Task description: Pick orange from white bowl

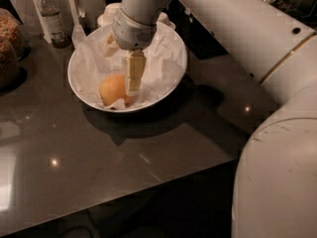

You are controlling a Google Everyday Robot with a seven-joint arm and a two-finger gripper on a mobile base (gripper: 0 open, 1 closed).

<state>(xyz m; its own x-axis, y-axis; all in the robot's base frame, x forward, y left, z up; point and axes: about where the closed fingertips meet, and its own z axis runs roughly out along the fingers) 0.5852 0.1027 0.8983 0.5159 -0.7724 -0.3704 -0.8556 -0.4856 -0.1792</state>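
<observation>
**Gripper above the bowl near the orange**

Camera view: The white bowl [75, 78] sits on the dark worktop [124, 167] toward its far edge, well back from the near edge. It is lined with crumpled paper [163, 58], which probably cushions the fruit but also makes loose folds around it. The orange [113, 89] lies in the near-left part of the bowl, resting on the paper with a fold lapping its lower side.

The gripper [132, 83] hangs straight down from the arm [237, 29], which reaches in from the right edge. It is above the bowl, not touching the orange. That steep, top-down pose suits a fruit sunk below a rim, since a sideways reach would meet the bowl wall. The gripper is wide open, not clamped on anything, and the orange looks not yet lifted.

A bottle [49, 19] stands near the far-left corner. Small bowls [111, 11] stand just behind the large one, and a jar [7, 48] stands at the left edge.
</observation>
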